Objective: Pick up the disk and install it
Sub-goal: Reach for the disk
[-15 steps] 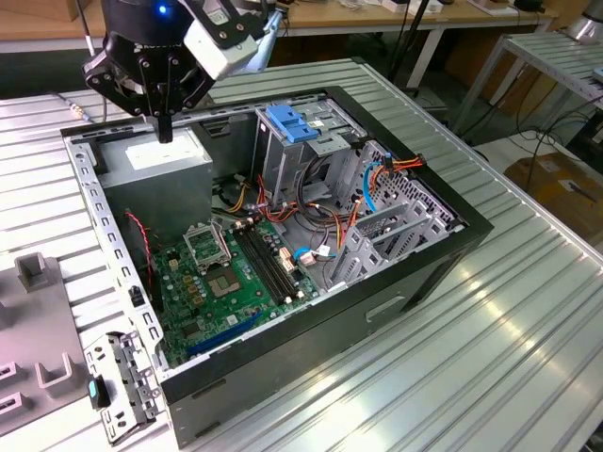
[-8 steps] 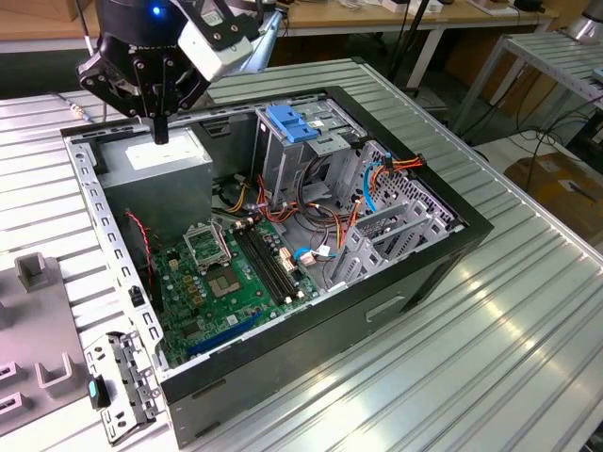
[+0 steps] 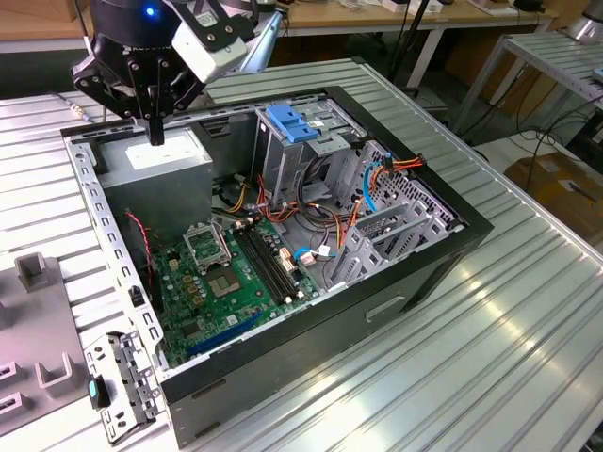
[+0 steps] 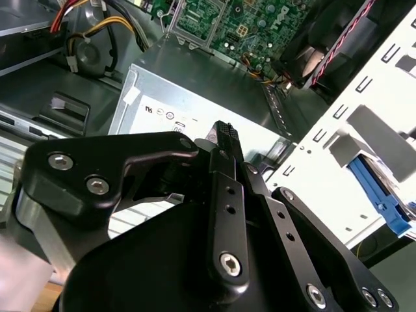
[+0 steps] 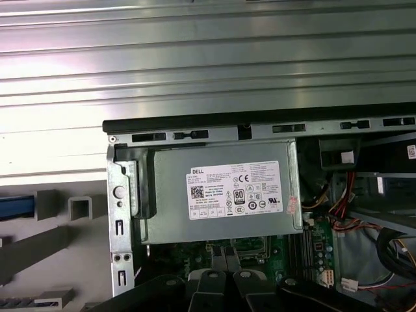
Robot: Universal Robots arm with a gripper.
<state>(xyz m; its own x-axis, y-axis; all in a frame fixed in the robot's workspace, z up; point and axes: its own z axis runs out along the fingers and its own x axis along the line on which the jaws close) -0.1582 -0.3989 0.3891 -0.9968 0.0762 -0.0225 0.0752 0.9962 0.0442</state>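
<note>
The pincer [image 3: 155, 138] hangs over the open case [image 3: 283, 363] with its tips pointing down. It is just above the power supply [image 3: 179, 174] and the white sticker [image 5: 235, 190] on it. Its two fingers [image 4: 224, 140] are pressed together with no real gap, and they have hold of nothing. In the exterior view the tips look just clear of the box beneath, though contact cannot be ruled out.

The disk [image 5: 14, 207] is outside the case, well apart from the pincer. In the first wrist view a blue edge of it shows in a grey fixture [image 5: 78, 208] on the table, past the case's perforated wall [image 5: 120, 221]. In the second wrist view a blue side also shows beyond that pale wall (most of the drive is hidden behind the metal).

Towards the exterior view's right of the pincer, inside the case, stands the drive cage [image 3: 316, 151] with a blue tab [image 3: 292, 124] on top. Lower than the pincer, the green motherboard [image 3: 221, 273] lies flat on the case floor. Red, yellow and orange cables [image 3: 301, 217] run between the board and the cage. The case rests on a ribbed metal table [image 3: 509, 320].
</note>
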